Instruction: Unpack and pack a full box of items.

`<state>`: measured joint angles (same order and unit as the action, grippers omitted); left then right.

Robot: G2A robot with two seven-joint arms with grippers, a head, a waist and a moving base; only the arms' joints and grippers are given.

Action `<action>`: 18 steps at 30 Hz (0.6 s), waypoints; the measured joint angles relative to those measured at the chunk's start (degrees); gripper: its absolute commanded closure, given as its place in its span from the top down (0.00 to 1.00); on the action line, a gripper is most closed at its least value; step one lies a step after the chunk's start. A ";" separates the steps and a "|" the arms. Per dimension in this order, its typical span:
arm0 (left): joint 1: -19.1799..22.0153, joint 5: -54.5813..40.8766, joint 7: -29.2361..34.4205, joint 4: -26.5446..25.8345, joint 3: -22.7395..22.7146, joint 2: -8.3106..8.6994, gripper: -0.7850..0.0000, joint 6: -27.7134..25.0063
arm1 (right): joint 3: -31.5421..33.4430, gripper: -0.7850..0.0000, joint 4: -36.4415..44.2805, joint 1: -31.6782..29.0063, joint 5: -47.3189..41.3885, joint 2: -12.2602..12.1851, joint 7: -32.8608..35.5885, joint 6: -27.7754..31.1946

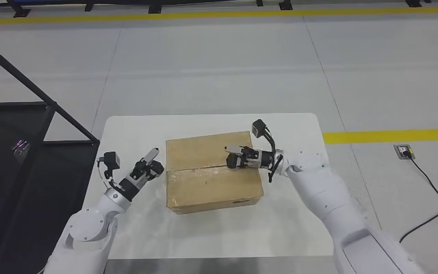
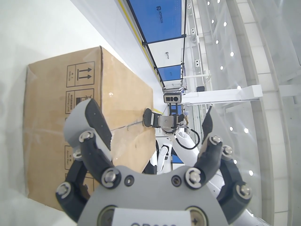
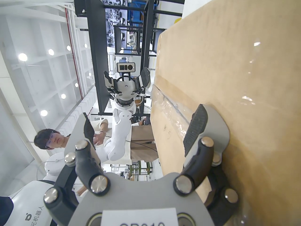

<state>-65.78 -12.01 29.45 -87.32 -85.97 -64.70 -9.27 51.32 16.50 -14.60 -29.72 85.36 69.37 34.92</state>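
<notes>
A closed brown cardboard box (image 1: 212,175) stands in the middle of the white table (image 1: 287,130), its top seam (image 3: 169,104) sealed with clear tape. My left gripper (image 1: 153,162) hovers open just off the box's left side, with nothing between its fingers (image 2: 94,118). In the left wrist view the box's printed side (image 2: 47,109) is close in front. My right gripper (image 1: 231,156) is open over the box top near the right end of the seam. One of its pads (image 3: 197,125) lies close against the cardboard (image 3: 230,66). The contents are hidden.
A black metal frame (image 1: 27,103) stands on the floor off the table's left side. Bare table surface lies around the box on all sides, with the narrowest strip along the far edge (image 1: 205,123).
</notes>
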 measured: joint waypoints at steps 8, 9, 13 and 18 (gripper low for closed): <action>0.31 -0.04 -0.22 0.20 0.10 -0.01 1.00 0.47 | 5.24 1.00 9.38 -5.49 -0.10 -5.54 0.30 -0.30; 0.36 0.04 -0.25 0.20 0.17 -0.01 1.00 0.49 | 5.95 1.00 10.92 -6.34 -0.18 -6.16 0.43 -0.43; 0.58 0.20 -0.37 0.21 0.54 -0.06 1.00 0.67 | 9.18 1.00 18.01 -10.33 0.01 -8.73 1.05 -1.05; 0.76 0.31 -0.45 0.33 0.76 -0.09 1.00 0.59 | 13.49 1.00 25.17 -15.11 0.93 -11.34 0.97 -2.16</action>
<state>-65.02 -11.70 29.00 -86.98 -85.21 -64.79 -8.68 64.81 41.67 -29.71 -28.79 74.02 70.34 32.76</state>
